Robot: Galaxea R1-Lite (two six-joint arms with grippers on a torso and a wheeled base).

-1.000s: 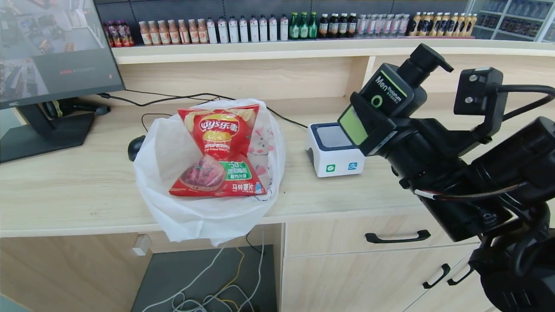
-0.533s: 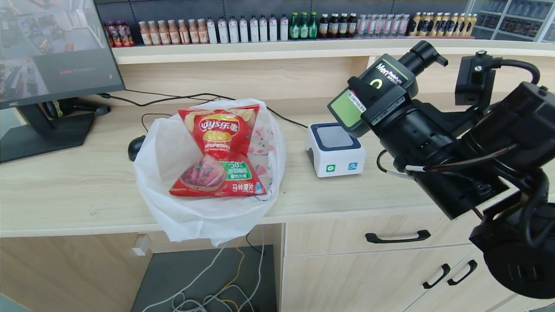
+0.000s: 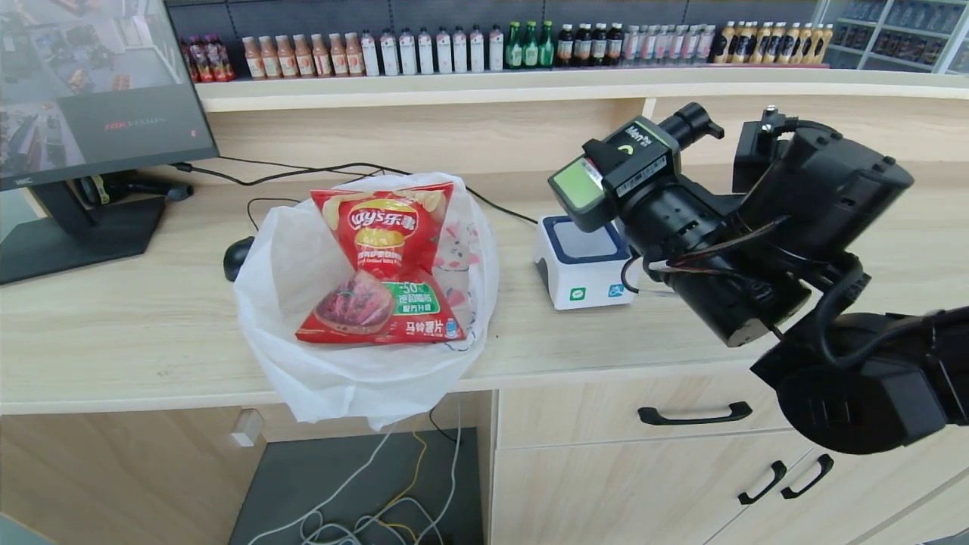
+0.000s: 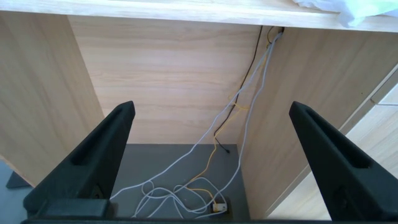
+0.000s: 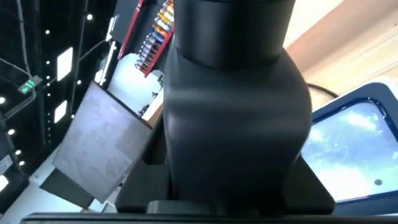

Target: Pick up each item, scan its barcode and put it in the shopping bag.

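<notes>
The black pump bottle with a green label (image 3: pixel 625 162) is held off the table, lying tilted almost on its side. Its pump head points toward the back wall and its green-labelled base faces the bag side. In the head view it sits just above the far right corner of the white box scanner with a dark-framed glass top (image 3: pixel 581 262). The right end effector (image 3: pixel 634 186) is clamped around the bottle's body, its fingers pressed on opposite sides. In the right wrist view the bottle's dark body (image 5: pixel 233 112) stands close to the camera, with the scanner's glass window (image 5: pixel 348 144) beyond it.

The scanner stands on the light wooden table (image 3: pixel 113 325). Near its left stands the white plastic shopping bag (image 3: pixel 291 261), mouth open. A red crisp packet (image 3: pixel 382 265) leans inside the bag, its top above the rim. A black computer mouse (image 3: pixel 235 257) lies just beside the bag's left edge, and a dark monitor (image 3: pixel 91 83) stands at the table's far left. A row of drink bottles (image 3: pixel 492 47) lines the shelf behind.

The left end effector (image 4: pixel 211 158) hangs below the table top with its fingers spread wide, holding nothing. Loose cables (image 4: pixel 199 190) trail on the floor beyond it.
</notes>
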